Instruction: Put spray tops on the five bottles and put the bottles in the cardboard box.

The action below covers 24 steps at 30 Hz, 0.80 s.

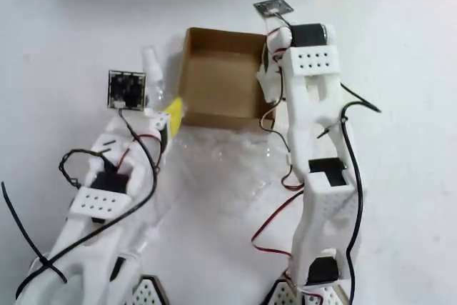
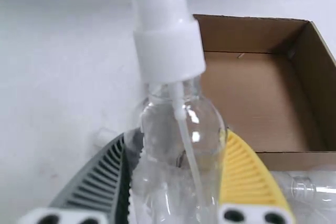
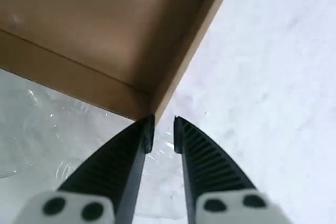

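Bottle (image 2: 178,145), spray top (image 2: 168,45) on, sits gripped in your left pincer (image 2: 177,139), left of the cardboard box (image 2: 262,93); your right pincer (image 3: 164,127), narrow and empty, hangs at its near-right corner.

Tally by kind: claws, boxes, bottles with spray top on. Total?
Claws: 2 (left claw, right claw)
Cardboard box: 1
Bottle with spray top on: 1, in left claw
Total: 4
Loose clear bottles: too blurred to count.

Clear bottle (image 2: 176,145) with white spray top (image 2: 165,40) between grey and yellow jaws — cardboard box (image 2: 315,77) just beyond
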Each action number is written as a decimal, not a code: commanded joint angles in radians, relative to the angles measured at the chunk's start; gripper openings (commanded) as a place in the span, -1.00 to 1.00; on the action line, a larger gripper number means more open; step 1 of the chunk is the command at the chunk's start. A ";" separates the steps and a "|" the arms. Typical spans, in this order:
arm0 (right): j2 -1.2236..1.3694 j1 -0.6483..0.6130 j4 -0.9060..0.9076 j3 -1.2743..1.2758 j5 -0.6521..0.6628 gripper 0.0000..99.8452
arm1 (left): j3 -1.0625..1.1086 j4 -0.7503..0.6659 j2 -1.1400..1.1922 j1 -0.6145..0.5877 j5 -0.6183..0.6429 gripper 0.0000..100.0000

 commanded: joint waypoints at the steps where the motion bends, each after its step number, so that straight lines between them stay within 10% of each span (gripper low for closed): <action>1: -0.165 0.016 0.033 0.110 0.002 -0.96 | -0.069 -0.038 -0.001 -0.010 0.011 -0.96; 24: -0.819 -0.309 -0.275 0.804 -0.002 -0.97 | -0.101 -0.040 -0.005 -0.101 0.298 -0.96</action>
